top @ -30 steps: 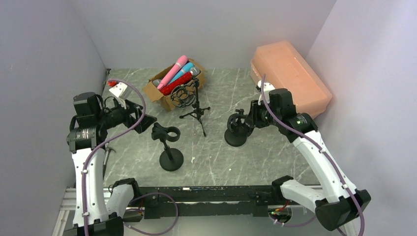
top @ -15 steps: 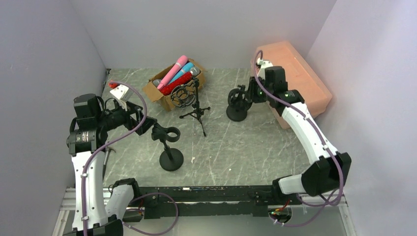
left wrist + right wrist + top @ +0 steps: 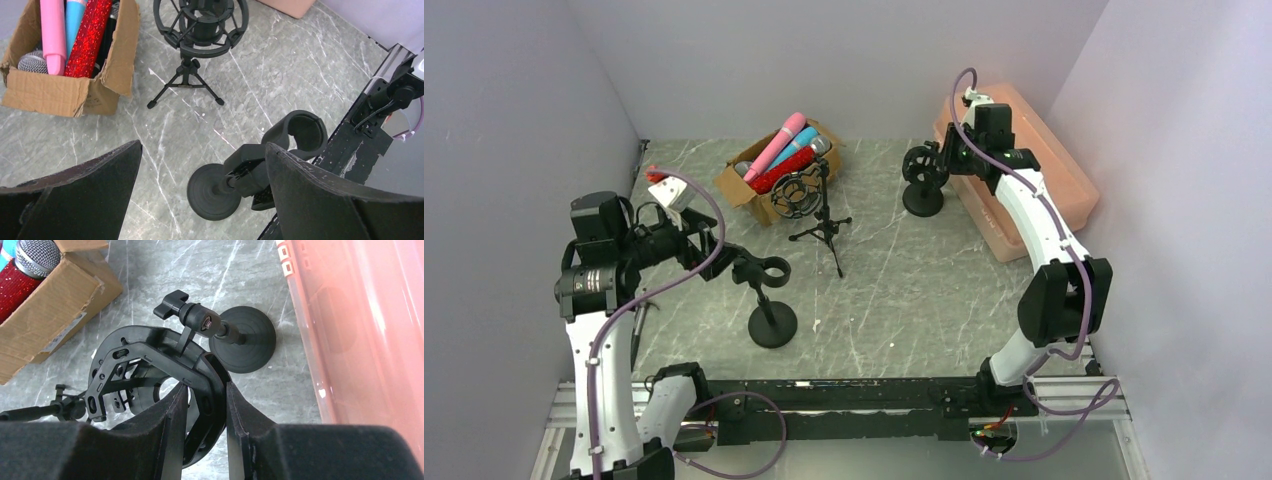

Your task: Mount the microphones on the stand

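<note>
well — pink, blue, red-glitter microphones (image 3: 52,30) in box (image 3: 50,95)

Glittery red microphone (image 3: 88,37); matt cardboard box (image 3: 45,95).

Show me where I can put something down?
Biggest bare patch: between the tripod, the pink bin and the front rail. A smaller one: between the box and the right stand. Crowded around box, tripod and left stand.

The right tool (image 3: 941,162) clasps the black round-based shock-mount stand (image 3: 922,200) by its ring, just beside the long salmon plastic bin (image 3: 1044,170).
</note>
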Robot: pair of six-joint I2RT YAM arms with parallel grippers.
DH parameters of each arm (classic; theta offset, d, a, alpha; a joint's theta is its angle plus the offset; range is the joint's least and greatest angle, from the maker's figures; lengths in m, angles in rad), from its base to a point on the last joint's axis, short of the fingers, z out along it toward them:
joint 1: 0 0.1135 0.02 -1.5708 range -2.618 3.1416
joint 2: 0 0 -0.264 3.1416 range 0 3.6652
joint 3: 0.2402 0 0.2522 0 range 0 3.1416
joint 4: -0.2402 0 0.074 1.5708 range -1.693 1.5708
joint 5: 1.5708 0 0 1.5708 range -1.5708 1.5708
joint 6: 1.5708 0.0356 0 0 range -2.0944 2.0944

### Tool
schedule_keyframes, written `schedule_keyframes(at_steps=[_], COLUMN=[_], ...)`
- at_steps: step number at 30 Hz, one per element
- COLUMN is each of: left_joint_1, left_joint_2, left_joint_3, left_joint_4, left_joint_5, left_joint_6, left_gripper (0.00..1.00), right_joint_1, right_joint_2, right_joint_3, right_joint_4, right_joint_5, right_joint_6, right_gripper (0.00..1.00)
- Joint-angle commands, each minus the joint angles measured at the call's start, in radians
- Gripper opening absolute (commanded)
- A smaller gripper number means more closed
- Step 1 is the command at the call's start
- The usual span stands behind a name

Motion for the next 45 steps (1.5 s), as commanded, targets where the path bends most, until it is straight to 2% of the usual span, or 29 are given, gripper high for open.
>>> schedule_keyframes(at_steps=[1, 6, 8, 10, 12, 16, 21, 27, 32, 35, 36, 39, 40, 41, 45], left_joint_1=[-0.004, -0.004, -0.003, -0.005, -0.016, -0.086, -0.208, -0.342, -0.442, -0.472, -0.482, -0.517, -0.523, -0.526, -0.528], left_joint_2=[-0.026, -0.033, -0.032, -0.014, 0.016, 0.108, 0.171, 0.177, 0.227, 0.228, 0.225, 0.214, 0.209, 0.206, 0.196], left_joint_3=[0.058, 0.119, 0.149, 0.187, 0.216, 0.251, 0.235, 0.177, 0.183, 0.176, 0.173, 0.175, 0.179, 0.187, 0.242], left_joint_4=[-0.026, -0.112, -0.209, -0.338, -0.413, -0.523, -0.527, -0.381, -0.419, -0.424, -0.416, -0.373, -0.361, -0.354, -0.338], left_joint_5=[0.059, 0.126, 0.199, 0.276, 0.286, 0.242, 0.130, -0.030, -0.107, -0.151, -0.174, -0.256, -0.285, -0.298, -0.360], left_joint_6=[0.043, 0.130, 0.265, 0.465, 0.566, 0.723, 0.777, 0.733, 0.760, 0.768, 0.762, 0.729, 0.715, 0.710, 0.710], left_gripper=[0.99, 0.99, 0.99, 0.99, 0.99, 0.99, 0.99, 0.99, 1.00, 0.84, 0.74, 0.28, 0.18, 0.13, 0.08], right_joint_1=[0.006, 0.024, 0.043, 0.057, 0.078, 0.119, 0.170, 0.202, 0.214, 0.214, 0.214, 0.214, 0.214, 0.216, 0.218], right_joint_2=[-0.037, -0.085, -0.105, -0.123, -0.140, -0.208, -0.301, -0.362, -0.381, -0.388, -0.389, -0.386, -0.383, -0.380, -0.373], right_joint_3=[0.031, 0.040, 0.053, 0.071, 0.092, 0.077, 0.042, 0.033, 0.022, -0.005, -0.009, -0.013, -0.013, -0.013, -0.015], right_joint_4=[0.058, 0.045, 0.038, 0.020, 0.001, -0.009, -0.032, -0.068, -0.100, -0.095, -0.094, -0.091, -0.089, -0.086, -0.080], right_joint_5=[0.009, 0.035, 0.059, 0.063, 0.076, 0.091, 0.090, 0.048, 0.031, 0.028, 0.027, 0.016, 0.011, 0.007, -0.015], right_joint_6=[0.026, 0.029, 0.021, 0.013, 0.005, -0.011, -0.026, -0.040, -0.048, -0.050, -0.048, -0.047, -0.045, -0.044, -0.036], right_gripper=[0.35, 0.65, 0.75, 0.89, 0.98, 1.00, 1.00, 1.00, 1.00, 0.99, 0.99, 0.99, 0.99, 0.99, 0.99])
